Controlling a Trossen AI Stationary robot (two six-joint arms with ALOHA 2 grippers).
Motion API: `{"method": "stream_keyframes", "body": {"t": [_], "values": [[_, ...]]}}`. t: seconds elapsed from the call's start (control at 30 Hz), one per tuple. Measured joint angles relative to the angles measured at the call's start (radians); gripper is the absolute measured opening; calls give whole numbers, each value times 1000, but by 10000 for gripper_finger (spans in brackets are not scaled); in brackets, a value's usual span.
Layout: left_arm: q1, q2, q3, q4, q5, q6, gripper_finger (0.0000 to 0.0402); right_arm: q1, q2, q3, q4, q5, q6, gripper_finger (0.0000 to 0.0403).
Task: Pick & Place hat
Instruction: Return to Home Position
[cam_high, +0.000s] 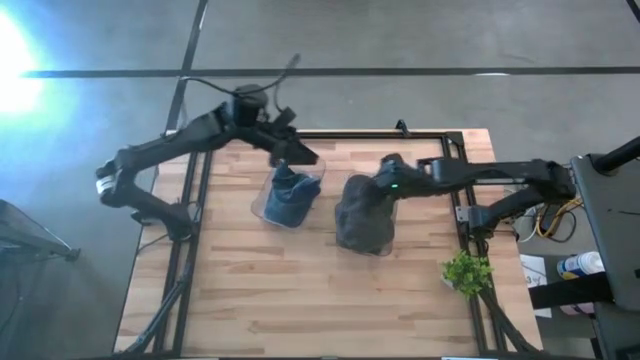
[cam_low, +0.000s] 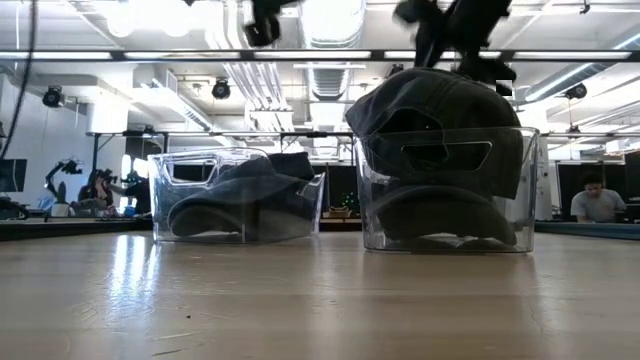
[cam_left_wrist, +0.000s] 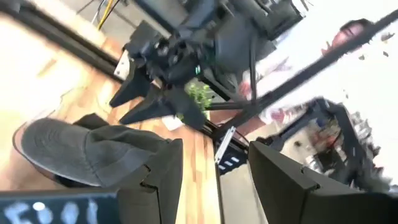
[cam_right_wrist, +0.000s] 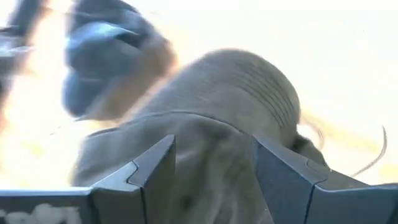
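A grey hat (cam_high: 362, 212) tops a pile in the right clear bin (cam_low: 445, 190) and bulges above its rim (cam_low: 430, 100). My right gripper (cam_right_wrist: 214, 174) hovers open just over its crown (cam_right_wrist: 230, 106); the left wrist view shows those fingers (cam_left_wrist: 134, 99) spread and apart from the hat (cam_left_wrist: 81, 155). A dark blue hat (cam_high: 288, 195) lies inside the left clear bin (cam_low: 240, 195). My left gripper (cam_left_wrist: 214, 180) is open and empty above that bin's far edge (cam_high: 300, 155).
A small green plant (cam_high: 467, 270) stands at the table's right edge, near the right arm's base. Bare wood (cam_high: 300, 290) stretches from the bins to the near edge. People (cam_low: 598, 200) sit in the room beyond the table.
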Motion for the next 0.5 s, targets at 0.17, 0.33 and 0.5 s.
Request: {"method": "stream_keyframes", "body": {"t": [0.17, 0.33, 0.5], "values": [[-32, -144, -39, -102, -69, 107, 177, 73, -150, 25, 21, 8, -222, 203], [-93, -310, -152, -145, -277, 103, 177, 171, -312, -11, 16, 58, -346, 203], [-105, -447, -287, -148, -383, -125, 177, 213, -448, -36, -106, 148, -398, 203]]}}
